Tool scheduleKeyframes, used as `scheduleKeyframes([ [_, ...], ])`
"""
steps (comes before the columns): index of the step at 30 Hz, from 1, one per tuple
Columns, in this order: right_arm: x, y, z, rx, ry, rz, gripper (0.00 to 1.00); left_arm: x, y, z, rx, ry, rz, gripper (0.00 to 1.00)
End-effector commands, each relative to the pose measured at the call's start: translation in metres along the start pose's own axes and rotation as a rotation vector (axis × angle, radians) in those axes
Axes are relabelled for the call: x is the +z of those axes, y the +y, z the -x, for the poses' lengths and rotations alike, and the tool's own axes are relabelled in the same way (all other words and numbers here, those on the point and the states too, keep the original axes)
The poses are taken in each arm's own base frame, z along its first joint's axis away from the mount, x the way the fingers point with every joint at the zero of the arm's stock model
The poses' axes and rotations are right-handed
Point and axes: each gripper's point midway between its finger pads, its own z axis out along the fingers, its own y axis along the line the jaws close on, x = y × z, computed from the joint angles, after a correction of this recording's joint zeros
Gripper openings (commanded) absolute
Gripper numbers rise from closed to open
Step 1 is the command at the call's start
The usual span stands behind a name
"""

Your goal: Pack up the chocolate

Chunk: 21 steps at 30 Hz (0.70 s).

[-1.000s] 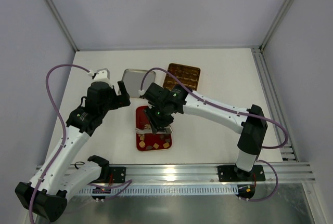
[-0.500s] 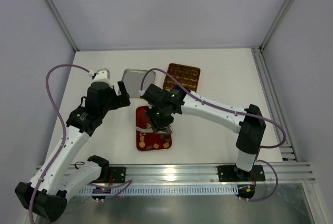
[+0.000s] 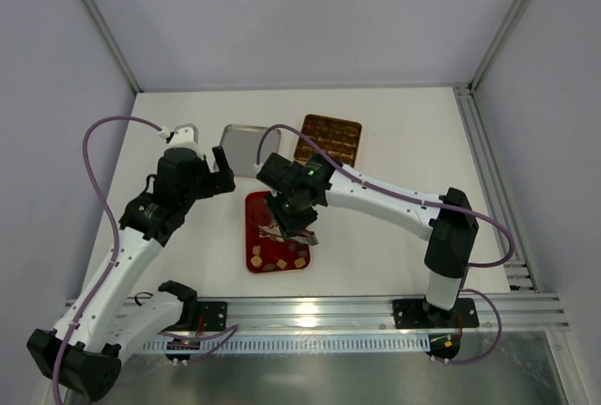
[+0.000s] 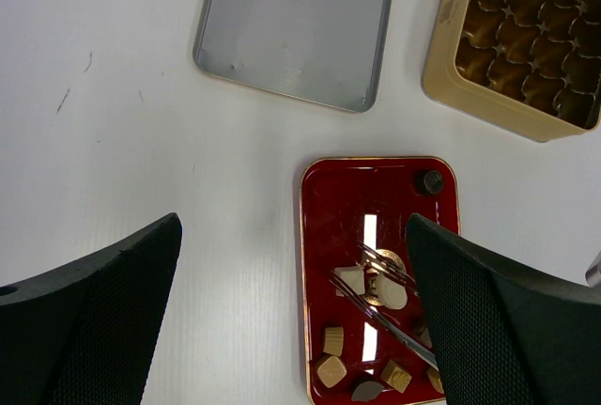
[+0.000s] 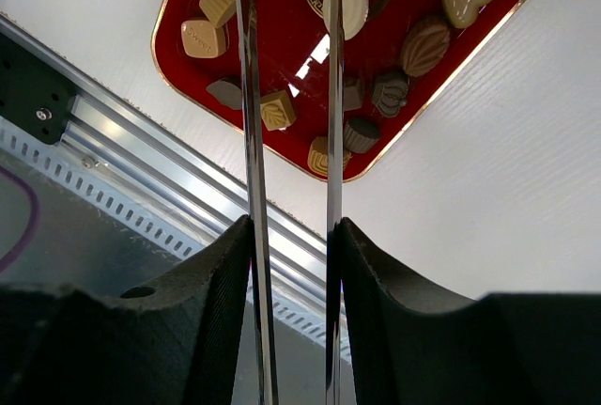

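All the chocolate [image 5: 279, 109] that I can see lies in the flat red tray [image 4: 343, 203], which sits on the white desk [image 4: 141, 142] nearer to the arm bases than the other two containers. The pieces gather mostly in the near half of the tray: tan cubes, dark brown ribbed lumps and some pale ones. One dark round piece [image 4: 429, 180] sits alone in a far corner.

The right claw [image 5: 291, 226] is partly open, holding thin metal tweezers [image 5: 249, 95], and their two blades reach over the tray. The tips stand by the larger whitish piece [image 5: 352, 1]. I cannot tell if they grip it.

The left claw [image 4: 293, 236] hangs above the desk with its fingers wide apart and nothing between them.

Beyond the tray, the gold tin [image 4: 441, 76] shows its grid of brown-gold compartments. No piece is inside. The silver lid [image 4: 291, 29] lies just beside the tin, apart from it.
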Motion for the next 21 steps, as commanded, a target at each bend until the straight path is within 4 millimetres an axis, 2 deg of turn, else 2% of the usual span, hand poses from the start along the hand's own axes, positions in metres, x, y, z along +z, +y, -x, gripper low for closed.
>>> scheduleKeyframes([
  [1,-0.009,0.002,0.008,-0.011,-0.033,-0.008,0.43,-0.004,-0.003,0.014,-0.007,-0.041,-0.006,1.0],
  [6,-0.011,0.01,0.011,-0.004,-0.038,0.03,0.43,-0.004,-0.004,0.014,-0.008,-0.04,-0.009,1.0],
  [21,-0.008,0.013,0.008,0.011,-0.02,0.043,0.43,-0.004,-0.004,0.014,-0.009,-0.041,-0.01,1.0],
])
